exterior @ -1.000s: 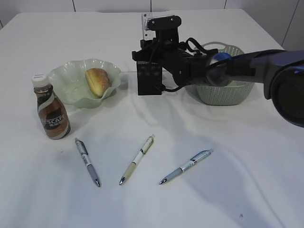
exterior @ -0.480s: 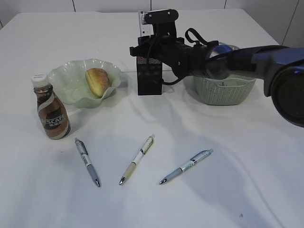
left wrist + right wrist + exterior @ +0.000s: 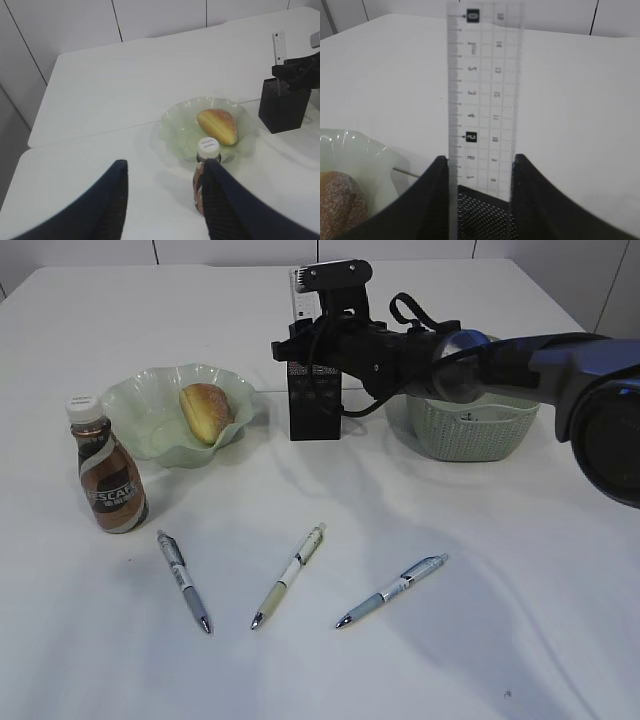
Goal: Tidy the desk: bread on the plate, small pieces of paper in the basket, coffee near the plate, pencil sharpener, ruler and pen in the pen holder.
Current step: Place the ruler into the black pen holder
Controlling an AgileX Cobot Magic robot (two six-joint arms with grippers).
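My right gripper [image 3: 480,170] is shut on the clear ruler [image 3: 482,90], which stands upright with its lower end in the mouth of the black mesh pen holder [image 3: 485,215]. From outside, the ruler [image 3: 299,288] sticks up above the pen holder [image 3: 315,405]. The bread [image 3: 206,410] lies in the green plate [image 3: 135,400], and the coffee [image 3: 110,480] stands just in front of it. Three pens [image 3: 184,580] [image 3: 288,575] [image 3: 392,590] lie on the desk. My left gripper [image 3: 165,172] hovers open and empty well back from the coffee [image 3: 207,147]. The pencil sharpener and paper pieces are out of view.
The green basket [image 3: 470,430] stands right of the pen holder, partly behind my right arm. The desk's back edge runs behind the pen holder. The pens lie spread across the front middle of the white desk [image 3: 480,640].
My right gripper has shifted slightly with the ruler, over the pen holder. Nothing else has moved.
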